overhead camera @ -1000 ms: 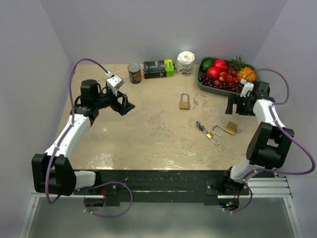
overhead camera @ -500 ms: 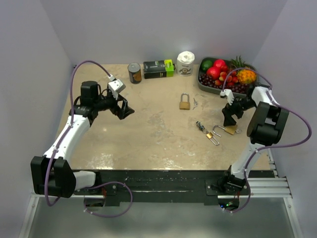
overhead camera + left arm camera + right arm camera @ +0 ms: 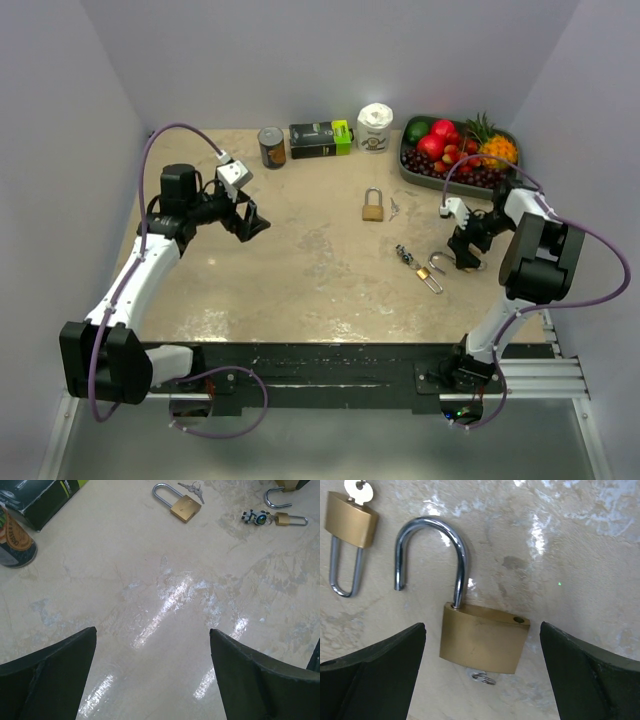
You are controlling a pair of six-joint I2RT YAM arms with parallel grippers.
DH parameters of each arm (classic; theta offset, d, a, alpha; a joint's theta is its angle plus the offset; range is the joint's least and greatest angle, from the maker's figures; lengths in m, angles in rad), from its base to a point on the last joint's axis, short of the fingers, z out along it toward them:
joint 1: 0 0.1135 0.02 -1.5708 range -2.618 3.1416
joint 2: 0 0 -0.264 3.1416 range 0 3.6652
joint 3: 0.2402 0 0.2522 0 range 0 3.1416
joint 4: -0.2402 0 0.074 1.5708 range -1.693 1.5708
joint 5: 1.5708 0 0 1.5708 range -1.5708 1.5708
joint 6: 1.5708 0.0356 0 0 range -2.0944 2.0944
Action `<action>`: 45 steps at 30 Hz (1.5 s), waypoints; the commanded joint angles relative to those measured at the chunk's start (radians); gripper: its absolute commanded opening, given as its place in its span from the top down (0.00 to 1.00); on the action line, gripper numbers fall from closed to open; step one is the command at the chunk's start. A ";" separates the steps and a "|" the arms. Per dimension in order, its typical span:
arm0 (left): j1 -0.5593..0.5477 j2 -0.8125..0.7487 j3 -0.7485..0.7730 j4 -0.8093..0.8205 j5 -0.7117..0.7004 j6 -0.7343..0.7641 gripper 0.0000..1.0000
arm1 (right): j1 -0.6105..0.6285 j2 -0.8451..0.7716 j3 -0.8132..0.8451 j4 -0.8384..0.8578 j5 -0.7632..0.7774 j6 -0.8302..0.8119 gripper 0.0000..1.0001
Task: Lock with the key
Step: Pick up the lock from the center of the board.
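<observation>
A: Right pincer (image 3: 482, 627)?
B: Spread wide over the open padlock (image 3: 485, 645), fingers either side, not touching. It lies flat on the surface (image 3: 580, 540), shackle swung out.
A: Left pincer (image 3: 152, 632)?
B: Also wide, holding nothing, well apart from the padlocks.
A: Key?
B: A key (image 3: 359, 490) shows at the small padlock (image 3: 349, 525), just beside.

Can (image 3: 271, 147), box (image 3: 320, 138) and roll (image 3: 375, 128) line the worktop's (image 3: 300, 270) far edge; fruit tray (image 3: 406, 172) sits in the far right corner; open padlock (image 3: 484, 640) lies near the right edge.
</observation>
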 commanded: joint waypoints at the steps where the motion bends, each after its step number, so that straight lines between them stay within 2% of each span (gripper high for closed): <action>1: 0.005 0.006 0.030 0.020 0.006 0.045 0.01 | -0.002 -0.013 -0.018 0.069 0.061 -0.029 0.01; 6: 0.005 0.004 0.031 0.006 0.004 0.062 0.01 | -0.002 -0.009 -0.024 0.095 0.087 0.006 0.01; 11: 0.007 0.001 0.026 0.008 -0.002 0.063 0.01 | -0.002 -0.003 -0.021 0.124 0.104 0.133 0.01; 23: 0.007 -0.001 0.010 0.038 -0.013 0.027 0.01 | -0.002 -0.084 -0.170 0.236 0.168 0.176 0.01; 28: 0.005 -0.007 0.003 0.051 -0.013 0.011 0.01 | -0.001 -0.093 -0.214 0.265 0.167 0.183 0.07; 32: 0.005 -0.008 0.000 0.051 -0.016 0.007 0.01 | -0.001 -0.090 -0.208 0.239 0.133 0.178 0.19; 35: 0.007 -0.005 0.010 0.051 -0.022 -0.005 0.01 | -0.001 -0.110 -0.182 0.200 0.087 0.173 0.35; 36: 0.007 0.001 0.014 0.051 -0.025 -0.012 0.01 | 0.001 -0.124 -0.161 0.187 0.074 0.173 0.45; 39: 0.007 0.010 0.028 0.075 -0.063 -0.076 0.01 | 0.001 -0.139 -0.103 0.127 0.020 0.169 0.63; 40: 0.007 0.015 0.037 0.077 -0.074 -0.102 0.01 | 0.001 -0.142 -0.089 0.095 -0.003 0.167 0.75; 42: 0.005 0.033 0.065 0.078 -0.111 -0.128 0.01 | 0.001 -0.147 -0.053 0.066 -0.020 0.157 0.84; 43: 0.007 0.039 0.074 0.075 -0.114 -0.139 0.01 | 0.001 -0.159 -0.044 0.037 -0.029 0.150 0.92; 45: 0.007 0.039 0.099 0.055 -0.100 -0.142 0.01 | 0.001 -0.176 -0.021 0.011 -0.051 0.134 0.98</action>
